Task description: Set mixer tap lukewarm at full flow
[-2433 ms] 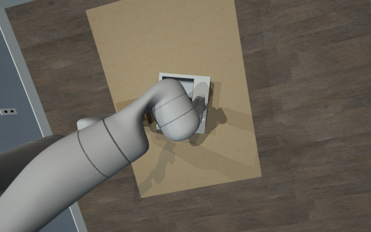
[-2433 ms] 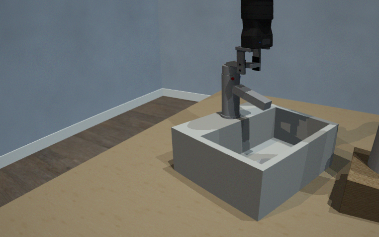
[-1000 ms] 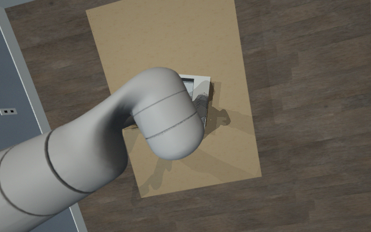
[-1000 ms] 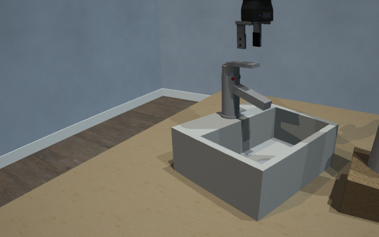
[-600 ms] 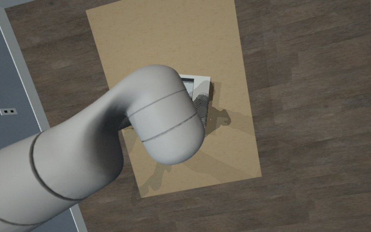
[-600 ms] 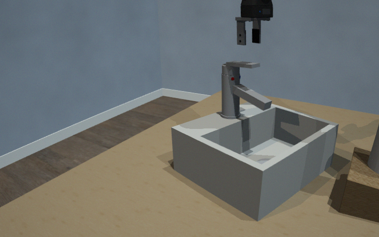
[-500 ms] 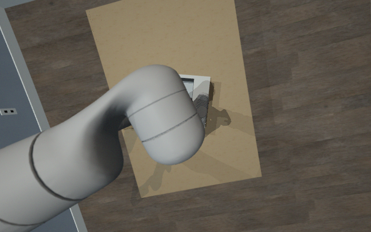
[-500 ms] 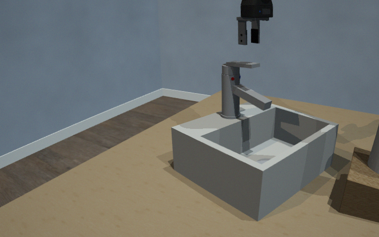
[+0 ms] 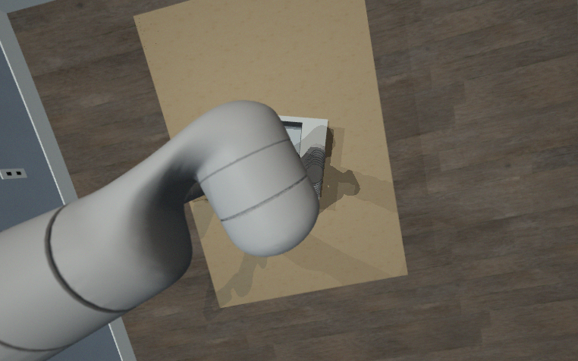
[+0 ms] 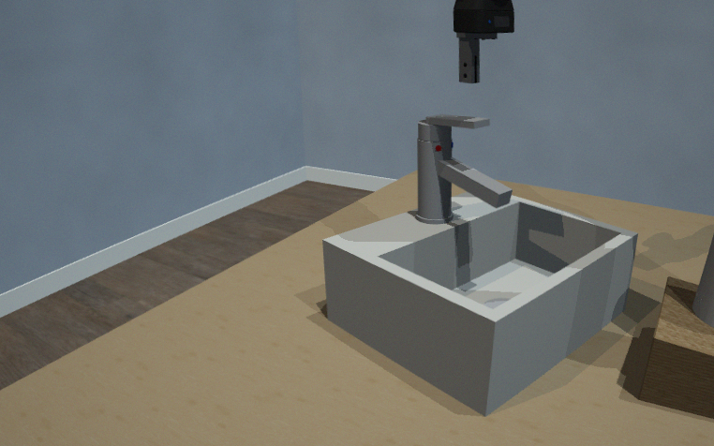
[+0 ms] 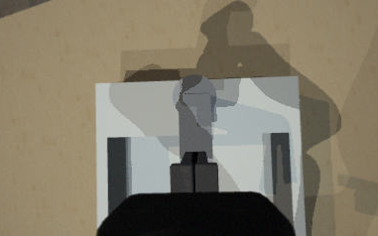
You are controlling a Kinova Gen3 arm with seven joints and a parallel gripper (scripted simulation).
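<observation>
The mixer tap (image 10: pixel 433 183) stands on the back ledge of the white sink (image 10: pixel 404 304) (image 11: pixel 103 114) (image 9: pixel 314 123). Its lever (image 10: pixel 456 121) (image 11: pixel 195 129) lies low and nearly level, pointing straight out over the spout (image 10: pixel 473 180), with no sideways turn visible. The red dot (image 10: pixel 438 148) and the blue dot (image 10: pixel 452 144) are on the tap's body below the lever. My gripper (image 10: pixel 468 82) (image 11: pixel 195 166) is shut and empty, fingers together and pointing down, a little above the outer part of the lever and not touching it. In the top view my arm hides the lever and the gripper.
The sink's open basin (image 10: pixel 520 275) lies below the spout. The arm's wooden base block (image 10: pixel 691 365) stands beyond the basin's front side at the right in the exterior view. The sink stands on a tan table top (image 9: pixel 259 54) (image 10: pixel 210 360).
</observation>
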